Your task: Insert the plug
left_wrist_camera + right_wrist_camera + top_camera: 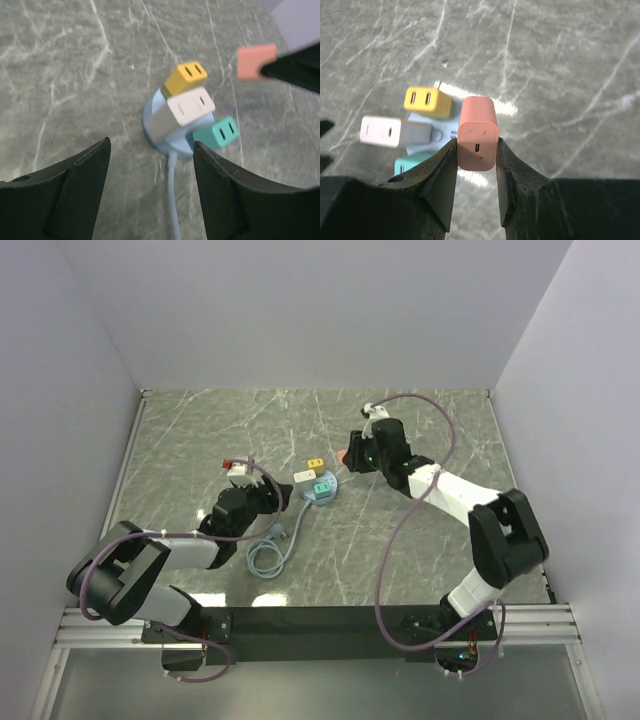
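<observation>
- Pinching the pink charger (477, 127) by its two flanks in the right hand (476, 146), seemingly clear of the desk (420, 430), at about 1 o'clock from the round blue socket hub (172, 146) and not yet touching it.
- Spread wide and gripping nothing, as for the left hand (152, 145), at about 9 o'clock of the hub, with no hold on its base.
- Risk of shoving the hub across the smooth desk on first contact, for want of bracing from the 9 o'clock side.
- Risk of fouling the yellow adapter (186, 77), white adapter (187, 107) or teal adapter (220, 132), all crowding the hub already; no free socket plainly visible in any view.
- Cannot see the prongs, presumably on the far face of the charger; likely to miss the slots if tilted or turned off line.
- Likely to pivot in the pinch under pushing force, judging by a narrow grip near the port end only.
- Possible drag from the pale cable (173, 200), leaving the hub at 6 o'clock and coiled near the left arm, enough to swing the hub mid-approach.
</observation>
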`<act>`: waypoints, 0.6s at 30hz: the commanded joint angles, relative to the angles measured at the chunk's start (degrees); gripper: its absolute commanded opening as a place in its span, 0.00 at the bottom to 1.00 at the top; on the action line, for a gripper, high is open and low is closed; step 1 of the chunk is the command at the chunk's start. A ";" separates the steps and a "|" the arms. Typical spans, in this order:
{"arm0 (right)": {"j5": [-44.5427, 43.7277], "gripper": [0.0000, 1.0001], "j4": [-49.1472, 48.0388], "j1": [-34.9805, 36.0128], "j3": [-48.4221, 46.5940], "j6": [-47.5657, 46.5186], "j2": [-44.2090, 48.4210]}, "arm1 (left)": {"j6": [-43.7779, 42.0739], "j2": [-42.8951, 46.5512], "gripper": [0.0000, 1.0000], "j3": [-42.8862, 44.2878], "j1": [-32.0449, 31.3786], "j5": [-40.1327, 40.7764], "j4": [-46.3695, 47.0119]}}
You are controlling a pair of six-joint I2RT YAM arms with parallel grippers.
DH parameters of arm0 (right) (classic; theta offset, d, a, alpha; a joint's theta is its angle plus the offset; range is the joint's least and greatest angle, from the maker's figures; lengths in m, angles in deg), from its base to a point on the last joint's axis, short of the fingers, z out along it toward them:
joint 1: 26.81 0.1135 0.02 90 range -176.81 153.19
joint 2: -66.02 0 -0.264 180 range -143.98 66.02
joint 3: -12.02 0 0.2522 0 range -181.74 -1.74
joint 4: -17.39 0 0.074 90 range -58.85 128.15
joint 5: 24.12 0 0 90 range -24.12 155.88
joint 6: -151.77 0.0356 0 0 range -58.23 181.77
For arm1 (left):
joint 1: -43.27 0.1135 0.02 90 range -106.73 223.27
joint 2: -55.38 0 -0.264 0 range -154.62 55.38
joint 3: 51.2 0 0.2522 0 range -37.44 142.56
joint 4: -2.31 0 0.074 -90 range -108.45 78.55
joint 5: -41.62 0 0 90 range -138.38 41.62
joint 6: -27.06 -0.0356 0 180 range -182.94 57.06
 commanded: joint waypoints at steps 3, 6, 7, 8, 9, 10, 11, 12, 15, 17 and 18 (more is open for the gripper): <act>2.41 0.00 -6.46 -1.10 -6.10 -1.58 -6.25 | -0.38 2.18 0.70 -3.31 -0.16 -7.78 5.71; 4.17 0.00 -7.69 -1.54 -7.25 -1.14 -9.85 | -1.18 1.74 0.68 -3.22 -1.21 -9.98 4.39; 4.78 0.00 -8.04 -1.71 -7.51 -0.88 -10.57 | -1.35 1.56 0.68 -3.31 -1.65 -10.94 4.39; 5.40 0.00 -8.74 -1.63 -7.78 -0.79 -11.88 | -1.70 1.30 0.67 -2.96 -2.00 -11.65 3.52; 5.75 0.00 -9.18 -1.63 -7.87 -0.44 -12.33 | -2.14 0.77 0.67 -2.52 -2.96 -12.18 2.72; 6.10 0.00 -9.71 -1.63 -7.95 -0.35 -12.85 | -2.58 0.33 0.67 -2.08 -3.58 -12.71 2.02; 6.45 0.00 -10.41 -1.63 -8.04 -0.26 -13.64 | -3.19 -0.11 0.66 -1.64 -4.20 -12.62 1.32; 6.89 0.00 -10.77 -1.63 -8.04 -0.17 -14.00 | -3.55 -0.98 0.66 -0.94 -5.42 -12.88 0.27; 8.38 0.00 -12.17 -1.71 -7.69 0.26 -14.88 | -3.29 -3.09 0.64 0.37 -6.66 -13.33 -2.54; 9.27 0.00 -13.40 -1.63 -7.08 0.53 -14.71 | -2.85 -3.88 0.61 0.99 -6.93 -13.24 -5.01; 9.44 0.00 -13.67 -1.71 -6.47 0.70 -14.70 | -2.76 -4.76 0.60 1.78 -7.02 -13.24 -6.24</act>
